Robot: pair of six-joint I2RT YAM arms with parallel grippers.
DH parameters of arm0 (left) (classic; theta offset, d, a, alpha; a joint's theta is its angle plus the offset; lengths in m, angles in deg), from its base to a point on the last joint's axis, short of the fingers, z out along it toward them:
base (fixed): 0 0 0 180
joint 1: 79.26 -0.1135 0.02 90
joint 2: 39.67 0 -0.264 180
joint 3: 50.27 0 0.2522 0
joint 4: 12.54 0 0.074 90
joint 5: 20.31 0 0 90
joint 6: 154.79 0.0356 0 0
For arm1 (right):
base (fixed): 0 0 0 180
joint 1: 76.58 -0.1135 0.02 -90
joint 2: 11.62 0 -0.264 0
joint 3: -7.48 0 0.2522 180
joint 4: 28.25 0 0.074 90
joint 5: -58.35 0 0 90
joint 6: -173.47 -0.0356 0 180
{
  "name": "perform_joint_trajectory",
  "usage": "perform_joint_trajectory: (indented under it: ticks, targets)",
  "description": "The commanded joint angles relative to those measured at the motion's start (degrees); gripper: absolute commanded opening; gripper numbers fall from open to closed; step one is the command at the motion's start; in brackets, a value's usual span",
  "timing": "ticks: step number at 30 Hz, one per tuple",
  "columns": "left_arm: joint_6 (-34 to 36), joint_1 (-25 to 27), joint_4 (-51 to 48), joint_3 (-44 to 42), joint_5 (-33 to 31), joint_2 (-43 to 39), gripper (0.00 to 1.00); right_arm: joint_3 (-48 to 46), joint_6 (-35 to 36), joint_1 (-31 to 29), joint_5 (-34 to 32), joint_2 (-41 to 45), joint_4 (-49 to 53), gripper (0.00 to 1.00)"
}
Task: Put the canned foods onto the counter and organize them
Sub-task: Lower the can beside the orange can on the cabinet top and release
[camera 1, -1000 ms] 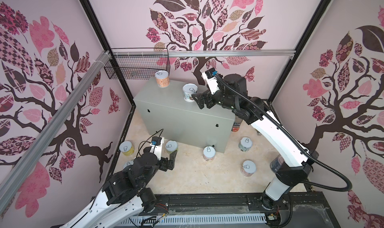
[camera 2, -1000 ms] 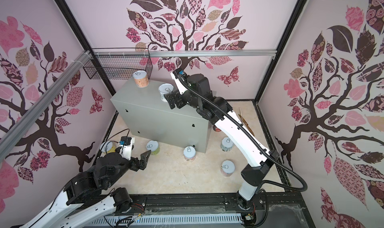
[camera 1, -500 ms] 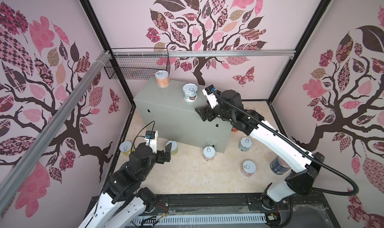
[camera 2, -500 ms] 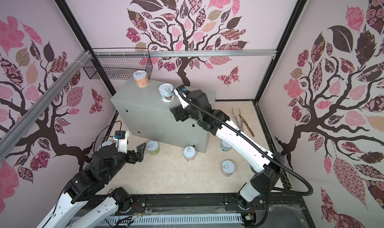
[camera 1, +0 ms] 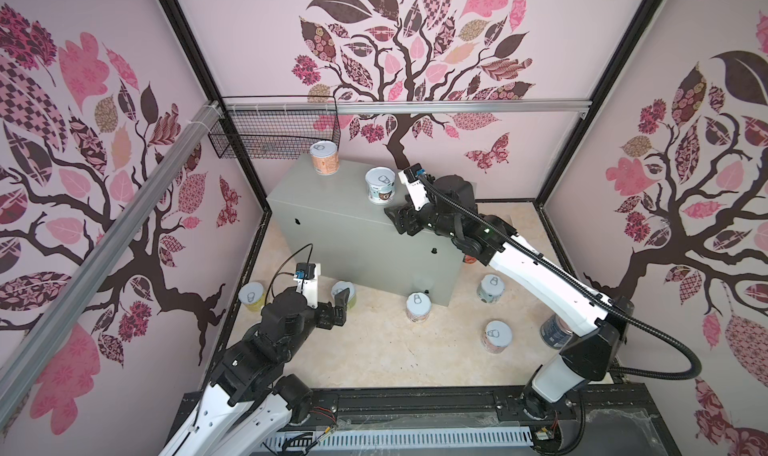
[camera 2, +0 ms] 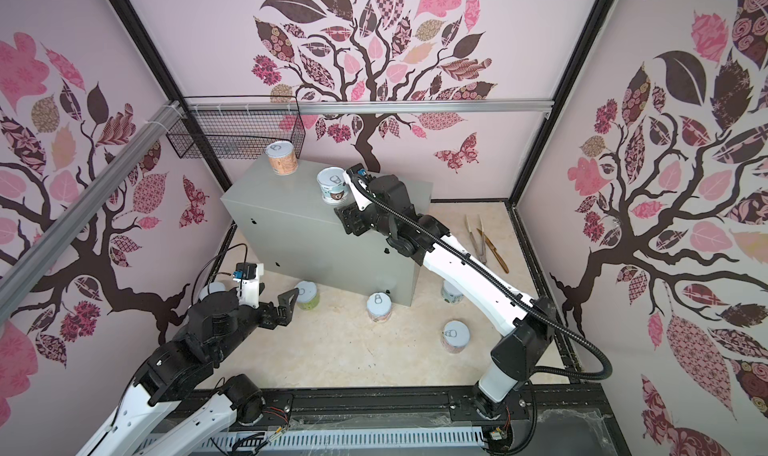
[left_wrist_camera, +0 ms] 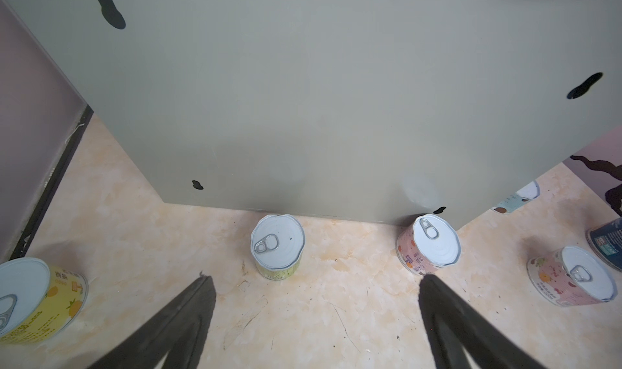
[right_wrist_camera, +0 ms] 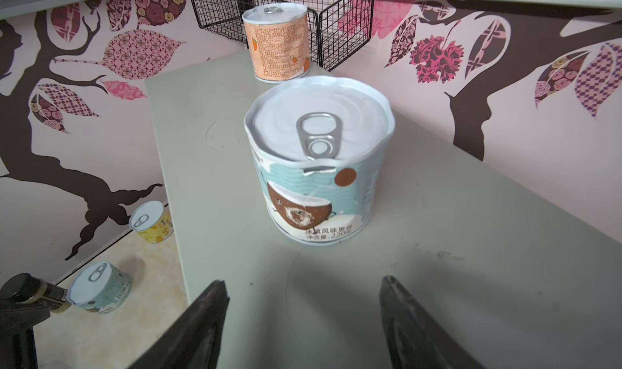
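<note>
The counter (camera 1: 353,225) is a grey box with two cans on top in both top views: an orange-labelled can (camera 1: 324,158) at its far corner and a pale blue coconut can (right_wrist_camera: 318,162) nearer the middle. My right gripper (right_wrist_camera: 303,283) hovers over the counter top just short of the blue can, open and empty. My left gripper (left_wrist_camera: 316,278) is well above the floor, open and empty, facing a green can (left_wrist_camera: 277,246) and a pink can (left_wrist_camera: 429,244) at the counter's foot. A yellow can (left_wrist_camera: 33,300) stands off to one side.
A black wire basket (camera 1: 274,133) hangs on the back rail behind the orange can. On the floor by the right arm stand another pink can (camera 1: 496,335), a pale blue can (camera 1: 490,287) and a dark tall can (camera 1: 555,333). Wooden utensils (camera 2: 482,241) lie to the right of the counter.
My right gripper has come down beside the blue can, and its jaws have narrowed somewhat. My left gripper has moved forward toward the green can.
</note>
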Motion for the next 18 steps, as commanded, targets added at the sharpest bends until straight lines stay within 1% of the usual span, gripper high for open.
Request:
perform_joint_trajectory:
  ticks: [1,6,13,18]
  targets:
    - [-0.49,-0.32,1.72,-1.86,0.95,-0.62,0.98,4.76,-0.91,0.12,0.16,-3.70,-1.03,0.74]
    - [-0.40,-0.32,1.77,-2.09,1.02,-1.38,0.98,8.85,-1.03,0.14,-0.29,-7.74,-0.97,0.72]
    - [-0.14,-0.31,1.86,-2.32,1.15,-1.32,0.98,16.43,-0.68,0.15,-0.32,-14.31,0.73,0.67]
    - [-0.11,-0.30,2.05,-2.52,1.39,-1.66,0.98,20.93,-0.56,0.34,-1.25,-18.19,1.71,0.66]
